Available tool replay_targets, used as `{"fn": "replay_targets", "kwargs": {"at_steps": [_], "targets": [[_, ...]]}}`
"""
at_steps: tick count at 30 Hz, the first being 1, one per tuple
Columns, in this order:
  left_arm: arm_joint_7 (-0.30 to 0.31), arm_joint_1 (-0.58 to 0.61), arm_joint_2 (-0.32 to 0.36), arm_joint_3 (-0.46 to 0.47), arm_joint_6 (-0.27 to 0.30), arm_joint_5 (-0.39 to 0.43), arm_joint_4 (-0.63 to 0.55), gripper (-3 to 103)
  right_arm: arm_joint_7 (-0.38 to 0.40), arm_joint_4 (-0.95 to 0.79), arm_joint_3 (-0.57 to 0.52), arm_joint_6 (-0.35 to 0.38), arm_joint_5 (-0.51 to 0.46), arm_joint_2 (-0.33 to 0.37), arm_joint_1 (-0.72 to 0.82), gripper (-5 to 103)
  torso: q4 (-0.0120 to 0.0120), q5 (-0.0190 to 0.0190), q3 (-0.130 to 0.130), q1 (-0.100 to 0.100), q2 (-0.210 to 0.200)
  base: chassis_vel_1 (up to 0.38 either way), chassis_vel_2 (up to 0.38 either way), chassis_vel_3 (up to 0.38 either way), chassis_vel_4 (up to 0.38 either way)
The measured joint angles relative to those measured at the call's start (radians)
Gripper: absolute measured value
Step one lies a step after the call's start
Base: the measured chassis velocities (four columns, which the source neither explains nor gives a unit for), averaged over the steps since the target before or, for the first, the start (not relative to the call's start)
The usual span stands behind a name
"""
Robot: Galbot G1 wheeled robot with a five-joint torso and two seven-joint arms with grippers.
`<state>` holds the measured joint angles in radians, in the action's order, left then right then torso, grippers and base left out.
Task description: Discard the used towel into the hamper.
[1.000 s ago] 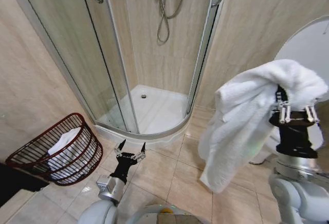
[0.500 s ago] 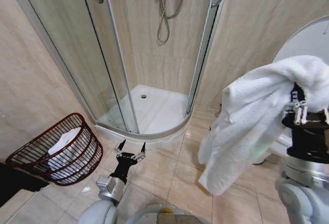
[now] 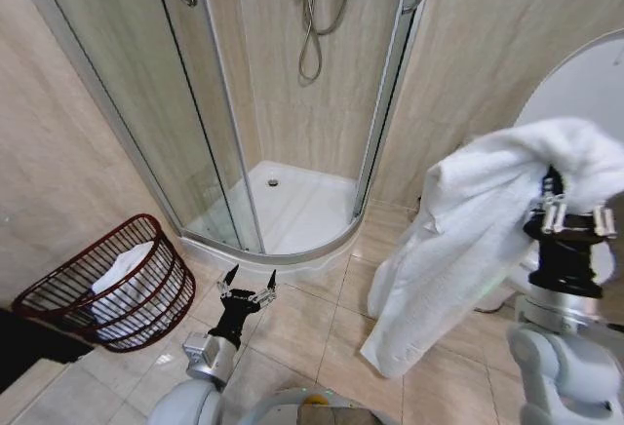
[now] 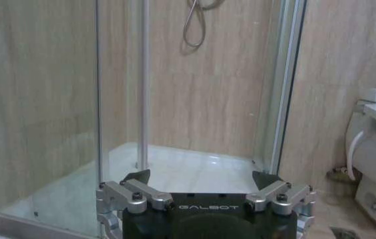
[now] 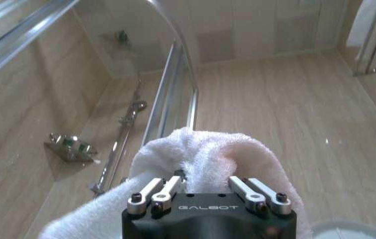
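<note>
Right gripper clamped on white towel, held high at right. Hamper low on floor, far left, well apart. Left gripper nearer hamper, spread wide, empty.

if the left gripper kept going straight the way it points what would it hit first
Probably the shower enclosure's glass door: the open left gripper points at the stall, with nothing between them in its wrist view. Depth is unclear.

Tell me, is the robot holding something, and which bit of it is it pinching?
Yes. The right gripper pinches the white towel at a bunched fold near its top; the rest hangs down. The left gripper is open, holding nothing.
</note>
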<state>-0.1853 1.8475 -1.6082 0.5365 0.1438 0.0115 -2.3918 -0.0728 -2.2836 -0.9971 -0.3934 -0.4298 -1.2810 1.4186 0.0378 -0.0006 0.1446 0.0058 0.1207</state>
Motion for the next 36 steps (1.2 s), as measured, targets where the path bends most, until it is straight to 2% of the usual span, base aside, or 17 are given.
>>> {"fn": "replay_targets", "kwargs": {"at_steps": [5,11,26,36], "targets": [[0.0,0.0,0.0,0.0,0.0,0.0,0.0,100,-0.008,-0.064,0.001,0.017,0.001,-0.033,0.037,21,-0.0003,0.0005,0.0,0.0,0.0,0.0,0.0,0.0,0.0],[0.0,0.0,0.0,0.0,0.0,0.0,0.0,100,-0.008,-0.152,-0.06,0.048,-0.052,-0.045,0.074,21,-0.0003,0.0004,0.0,0.0,0.0,0.0,0.0,0.0,0.0],[0.0,0.0,0.0,0.0,0.0,0.0,0.0,100,-0.063,-0.195,-0.056,0.027,-0.053,-0.099,0.113,21,-0.0001,0.0005,0.001,0.0,0.001,-0.048,0.041,0.058,-0.043],[0.0,0.0,0.0,0.0,0.0,0.0,0.0,100,-0.071,-0.176,-0.05,0.021,-0.051,-0.085,0.093,21,0.0,0.0004,0.028,0.008,0.037,0.0,0.0,0.0,0.0]]}}
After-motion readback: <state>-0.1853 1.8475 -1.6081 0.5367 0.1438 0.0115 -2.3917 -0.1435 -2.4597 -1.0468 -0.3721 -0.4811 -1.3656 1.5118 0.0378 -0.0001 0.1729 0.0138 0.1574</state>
